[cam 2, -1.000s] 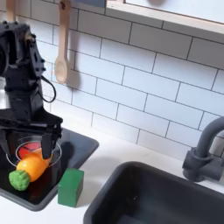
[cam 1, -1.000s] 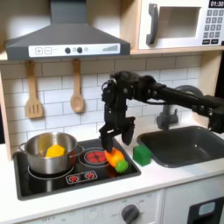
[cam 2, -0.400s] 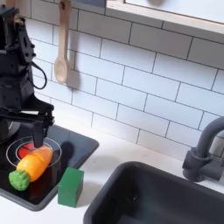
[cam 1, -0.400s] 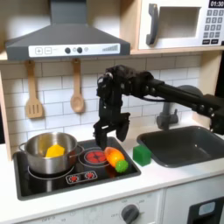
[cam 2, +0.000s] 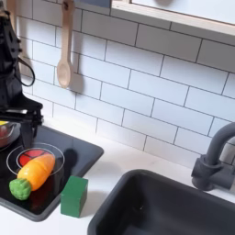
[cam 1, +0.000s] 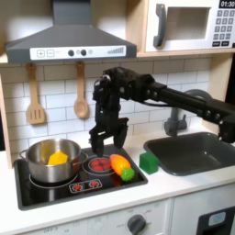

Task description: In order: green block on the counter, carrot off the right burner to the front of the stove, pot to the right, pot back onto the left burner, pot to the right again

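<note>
The carrot lies on the right burner in the first exterior view, and the pot's your next piece of business, I'd say. Its long axis runs diagonally: orange body toward the far left, light green tip toward the near right edge of the stove. In the second exterior view the carrot shows the same slant, green tip nearest the camera, orange end over the red ring.

Just right of it, off the black cooktop, the green block sits on the bench, so that first step looks done. The second exterior view agrees: the block stands on white bench beside the stove's corner.

Now your hand. It hangs above the burner's far left side, fingers spread and holding nothing. That puts the carrot to the right of the hand and lower, nearer the front. But my read is you'll want to shift left, towards the pot.

To the left, the pot sits on the left burner with something yellow inside, close to your hand.
</note>
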You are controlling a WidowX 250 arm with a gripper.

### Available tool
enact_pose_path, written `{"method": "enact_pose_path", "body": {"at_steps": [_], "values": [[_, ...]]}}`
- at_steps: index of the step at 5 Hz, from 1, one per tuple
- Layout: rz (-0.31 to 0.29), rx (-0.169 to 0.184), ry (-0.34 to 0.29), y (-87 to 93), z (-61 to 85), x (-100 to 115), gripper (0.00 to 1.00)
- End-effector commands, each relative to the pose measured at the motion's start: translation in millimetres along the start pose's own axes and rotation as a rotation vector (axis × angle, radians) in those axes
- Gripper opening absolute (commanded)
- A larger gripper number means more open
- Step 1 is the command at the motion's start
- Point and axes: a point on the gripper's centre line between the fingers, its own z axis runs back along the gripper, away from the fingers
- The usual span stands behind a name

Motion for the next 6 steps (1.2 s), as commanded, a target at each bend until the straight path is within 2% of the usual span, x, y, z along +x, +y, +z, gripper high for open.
{"method": "enact_pose_path", "body": {"at_steps": [1, 3, 5, 6], "values": [[0.030, 0.000, 0.007, 19.6, -4.4, 13, 1.00], [0.064, 0.003, 0.018, 33.6, -8.5, 26, 1.00], [0.073, -0.019, 0.000, 27.0, 1.9, 37, 1.00], [0.086, -0.005, -0.003, 33.4, 0.0, 39, 1.00]]}}
